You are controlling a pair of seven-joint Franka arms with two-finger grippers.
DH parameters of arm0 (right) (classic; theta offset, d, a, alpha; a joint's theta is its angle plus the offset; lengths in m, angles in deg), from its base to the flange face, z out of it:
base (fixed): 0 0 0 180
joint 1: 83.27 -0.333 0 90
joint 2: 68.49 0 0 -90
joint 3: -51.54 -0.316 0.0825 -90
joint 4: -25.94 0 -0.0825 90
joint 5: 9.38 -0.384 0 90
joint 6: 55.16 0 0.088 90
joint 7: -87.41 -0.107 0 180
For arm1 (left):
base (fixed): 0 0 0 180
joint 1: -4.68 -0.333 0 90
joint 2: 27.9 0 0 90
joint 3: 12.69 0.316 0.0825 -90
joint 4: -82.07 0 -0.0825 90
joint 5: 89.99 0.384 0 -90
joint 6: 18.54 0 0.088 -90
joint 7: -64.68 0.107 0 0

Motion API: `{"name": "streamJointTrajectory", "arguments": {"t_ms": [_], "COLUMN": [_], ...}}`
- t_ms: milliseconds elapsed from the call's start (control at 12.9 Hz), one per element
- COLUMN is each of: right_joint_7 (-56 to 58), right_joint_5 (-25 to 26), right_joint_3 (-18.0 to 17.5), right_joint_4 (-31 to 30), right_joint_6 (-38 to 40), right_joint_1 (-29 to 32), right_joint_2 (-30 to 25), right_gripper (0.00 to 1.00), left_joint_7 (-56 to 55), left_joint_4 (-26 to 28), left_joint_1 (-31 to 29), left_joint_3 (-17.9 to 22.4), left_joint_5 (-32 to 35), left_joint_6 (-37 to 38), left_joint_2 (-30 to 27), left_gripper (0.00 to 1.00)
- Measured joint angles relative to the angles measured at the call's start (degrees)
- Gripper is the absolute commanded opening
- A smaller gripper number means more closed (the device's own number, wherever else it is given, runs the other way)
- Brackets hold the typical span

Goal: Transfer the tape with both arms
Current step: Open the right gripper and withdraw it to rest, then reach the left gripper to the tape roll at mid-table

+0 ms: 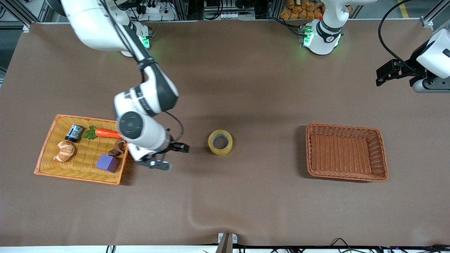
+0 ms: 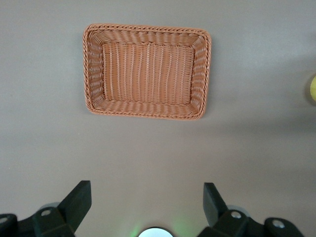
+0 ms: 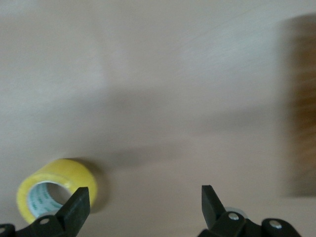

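Note:
The tape (image 1: 220,151), a yellowish roll with a grey core, lies flat on the brown table about midway between the tray and the basket. My right gripper (image 1: 171,156) hangs open and empty over the table between the flat tray and the tape. In the right wrist view the tape (image 3: 64,174) shows just outside one fingertip (image 3: 79,202) of the right gripper (image 3: 145,197), not between the jaws. My left gripper (image 1: 386,75) waits open over the left arm's end of the table. In its own view the left gripper (image 2: 147,197) holds nothing, and a sliver of tape (image 2: 313,89) shows at the edge.
A deep brown wicker basket (image 1: 381,154) (image 2: 94,74) stands empty toward the left arm's end. A flat orange tray (image 1: 45,154) toward the right arm's end holds a small can (image 1: 74,133), a carrot (image 1: 107,133), a croissant (image 1: 64,151) and a purple block (image 1: 107,162).

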Motion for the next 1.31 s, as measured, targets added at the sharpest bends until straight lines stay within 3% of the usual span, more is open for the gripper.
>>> {"name": "streamJointTrajectory", "arguments": {"t_ms": [618,927,1313], "right_joint_7": [20.1,27.8,32.8], "right_joint_5": [-0.3,-0.3,3.1], "right_joint_3": [0.1,0.2,1.3], "right_joint_4": [-1.1,-1.3,-4.7], "right_joint_6": [14.0,21.3,22.5], "right_joint_1": [20.1,24.8,26.2], "right_joint_2": [-9.9,-17.0,-25.7], "right_gripper": [1.00,1.00,1.00], "left_joint_7": [0.0,0.0,0.0], "left_joint_4": [-0.1,-0.2,-0.3], "left_joint_1": [0.1,0.1,0.1], "left_joint_3": [-0.2,-0.2,-0.2], "left_joint_5": [0.0,0.0,0.0], "left_joint_6": [0.0,0.0,0.0], "left_joint_2": [0.4,0.4,0.4], "left_gripper": [1.00,1.00,1.00]}}
